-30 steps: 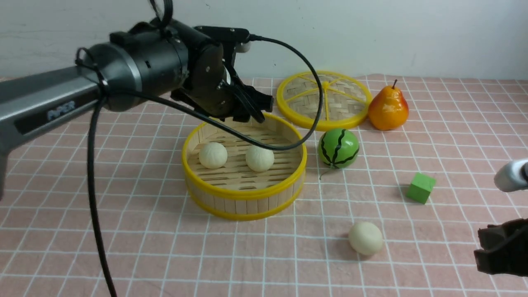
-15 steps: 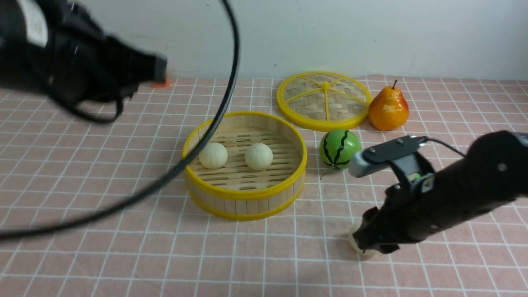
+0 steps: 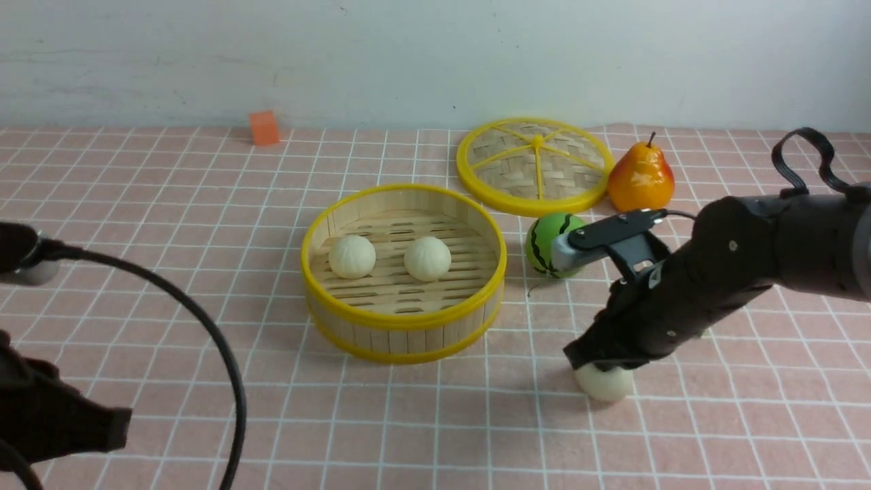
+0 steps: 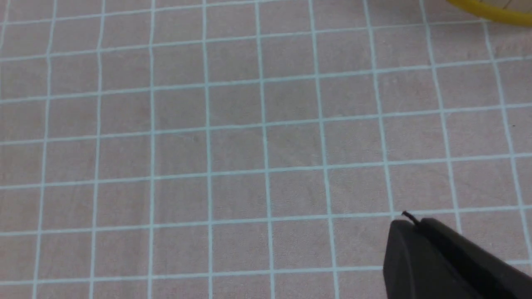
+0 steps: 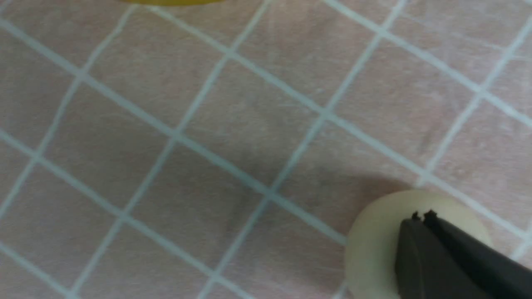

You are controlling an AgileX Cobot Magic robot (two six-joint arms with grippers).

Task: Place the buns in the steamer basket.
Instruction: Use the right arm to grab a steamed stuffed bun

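The steamer basket [image 3: 403,331] stands upright and uncovered, round and shallow, pale slat walls between yellow rims; on its slatted floor rest two cream-white buns, the left bun [image 3: 352,256] and the right bun [image 3: 427,258], side by side but apart; the third bun [image 3: 604,384] lies outside on the checked cloth [image 3: 204,204], nearer and well to the right.

Two buns [image 3: 352,256] in steamer basket [image 3: 403,318], third bun [image 3: 604,383] right.
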